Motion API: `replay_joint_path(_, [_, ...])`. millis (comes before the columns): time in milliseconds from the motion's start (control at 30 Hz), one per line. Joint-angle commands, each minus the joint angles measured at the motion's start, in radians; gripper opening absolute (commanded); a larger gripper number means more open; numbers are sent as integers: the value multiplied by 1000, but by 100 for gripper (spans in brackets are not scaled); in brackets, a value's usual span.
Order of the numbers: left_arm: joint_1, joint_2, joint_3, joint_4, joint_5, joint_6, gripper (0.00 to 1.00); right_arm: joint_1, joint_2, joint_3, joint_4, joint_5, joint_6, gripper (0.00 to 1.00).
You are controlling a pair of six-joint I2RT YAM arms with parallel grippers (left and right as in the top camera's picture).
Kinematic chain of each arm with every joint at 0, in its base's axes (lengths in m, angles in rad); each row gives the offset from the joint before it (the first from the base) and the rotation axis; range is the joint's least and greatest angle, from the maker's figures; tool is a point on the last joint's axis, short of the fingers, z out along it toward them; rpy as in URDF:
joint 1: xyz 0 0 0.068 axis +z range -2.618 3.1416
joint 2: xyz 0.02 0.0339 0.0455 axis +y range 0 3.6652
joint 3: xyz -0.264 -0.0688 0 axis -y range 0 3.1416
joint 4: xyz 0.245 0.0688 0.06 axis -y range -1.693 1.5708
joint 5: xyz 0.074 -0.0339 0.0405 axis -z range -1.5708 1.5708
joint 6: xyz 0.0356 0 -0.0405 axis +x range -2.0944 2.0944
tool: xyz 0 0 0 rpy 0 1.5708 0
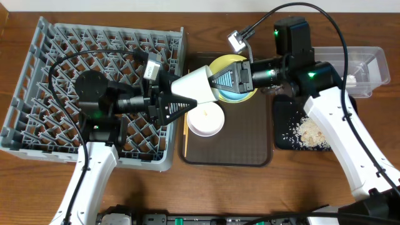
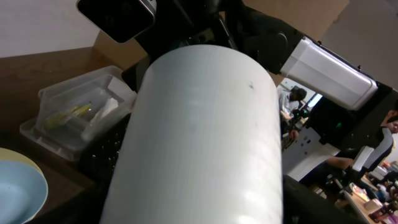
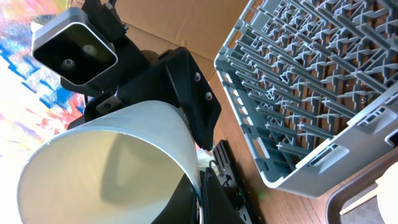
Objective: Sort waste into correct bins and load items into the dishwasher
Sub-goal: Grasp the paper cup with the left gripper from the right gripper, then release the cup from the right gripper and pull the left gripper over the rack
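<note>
Fingers of the left gripper [image 1: 180, 97] are closing on the small white cup [image 1: 197, 84] sideways above the brown tray [image 1: 231, 137], beside the dishwasher [image 1: 62, 44]: light, stiff, slick, best pinched across its rim; the right gripper [image 1: 220, 80] has its fingers shut on it.

L arm [image 1: 94, 169] rises from near-left edge; white link, then black wrist held level, pointing right. L gripper [image 1: 183, 94] is closing on small white cup [image 1: 199, 84], cup on its side, mouth facing right. R arm [image 1: 340, 131] comes from near-right, elbow bent at far right, wrist pointing left. R gripper [image 1: 220, 80] sits right at cup's mouth; jaws shut.
</note>
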Motion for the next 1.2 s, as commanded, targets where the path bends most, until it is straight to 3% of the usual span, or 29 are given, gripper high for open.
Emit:
replay_joint_path(0, [-2, -2, 15, 8, -5, -6, 76, 6, 2, 5, -1, -18, 6, 1])
replay_joint_path(900, [-1, -2, 15, 8, -5, -5, 68, 6, 2, 5, -12, -19, 6, 2])
replay_joint_path(967, [-1, -2, 15, 8, -5, -5, 68, 6, 2, 5, -14, -19, 6, 6])
replay_joint_path(1167, [-1, -2, 15, 8, -6, -5, 65, 6, 2, 5, -23, -19, 6, 31])
